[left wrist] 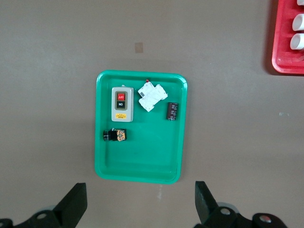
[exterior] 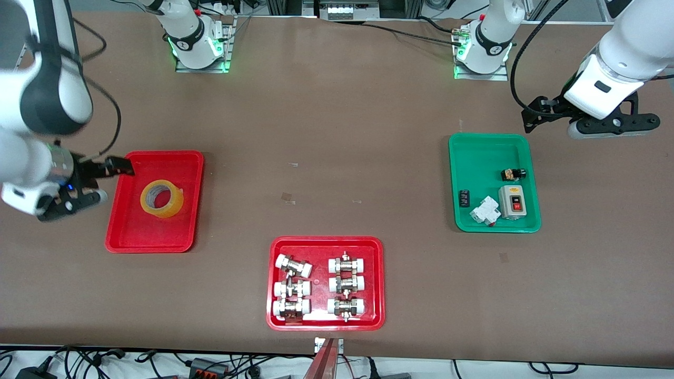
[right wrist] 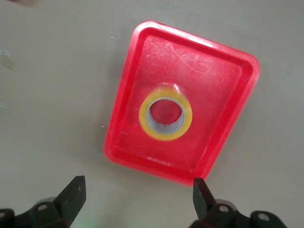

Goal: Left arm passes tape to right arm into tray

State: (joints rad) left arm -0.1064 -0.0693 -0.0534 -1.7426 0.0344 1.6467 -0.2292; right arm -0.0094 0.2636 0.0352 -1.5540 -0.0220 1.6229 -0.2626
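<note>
tape (exterior: pixel 162 198) lies flat in the tray (exterior: pixel 126 231); both hands empty, spread

A robotics lab: two white arms bolted on metal base plates (exterior: pixel 202 66) to a brown-covered table (exterior: pixel 326 158), colour-coded trays of pipe fittings (exterior: pixel 318 287) and electrical parts (exterior: pixel 497 202), cables (exterior: pixel 158 363) trailing along its edge.

Brown table (exterior: pixel 337 158) bearing three trays
</note>
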